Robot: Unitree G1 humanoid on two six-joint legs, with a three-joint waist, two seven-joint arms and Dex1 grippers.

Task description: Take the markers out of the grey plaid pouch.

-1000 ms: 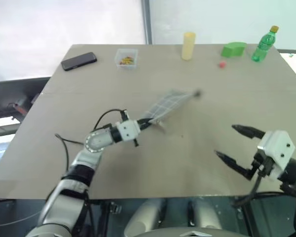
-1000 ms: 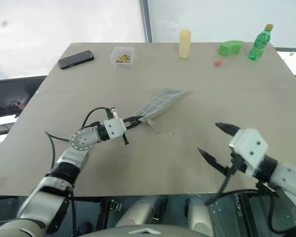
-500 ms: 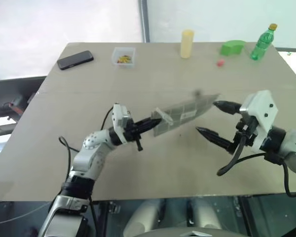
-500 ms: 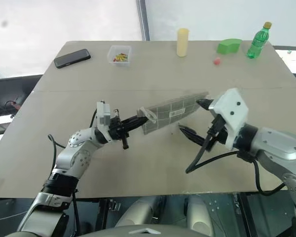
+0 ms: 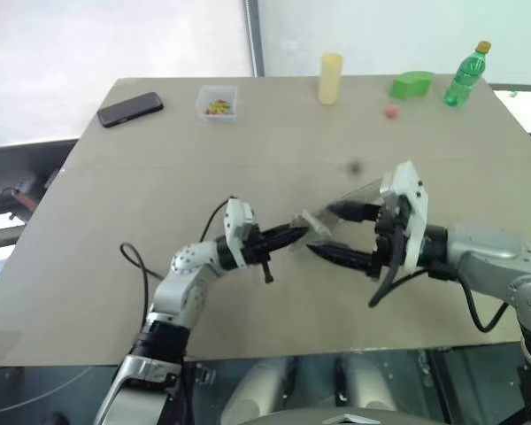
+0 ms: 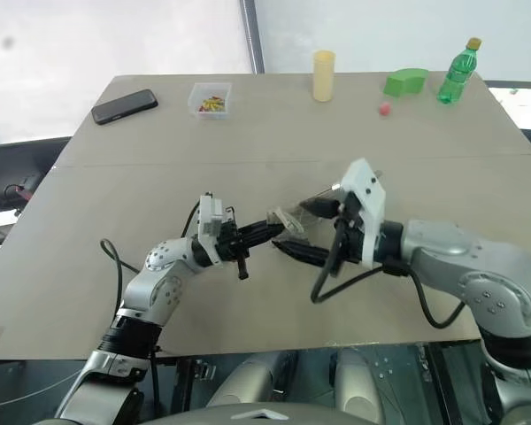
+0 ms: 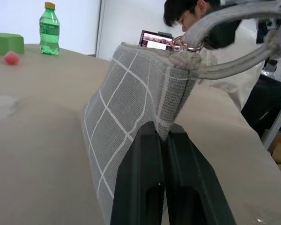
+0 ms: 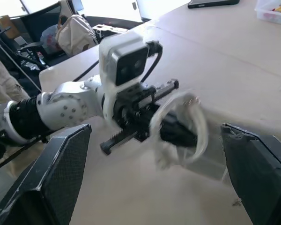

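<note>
Left tool (image 5: 294, 235) pinches the grey plaid pouch (image 7: 126, 112) aloft (right tool (image 5: 336, 233) spread).

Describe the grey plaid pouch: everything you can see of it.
The grey plaid pouch is soft woven grey fabric crossed by pale grid lines, with a stitched seam down one edge and a pale cord loop on a small metal ring at its corner. It is held up off the table, hanging between the two arms. The left gripper has its jaws shut on the seam edge. The right gripper stands open around its cord-loop end. No markers show.
</note>
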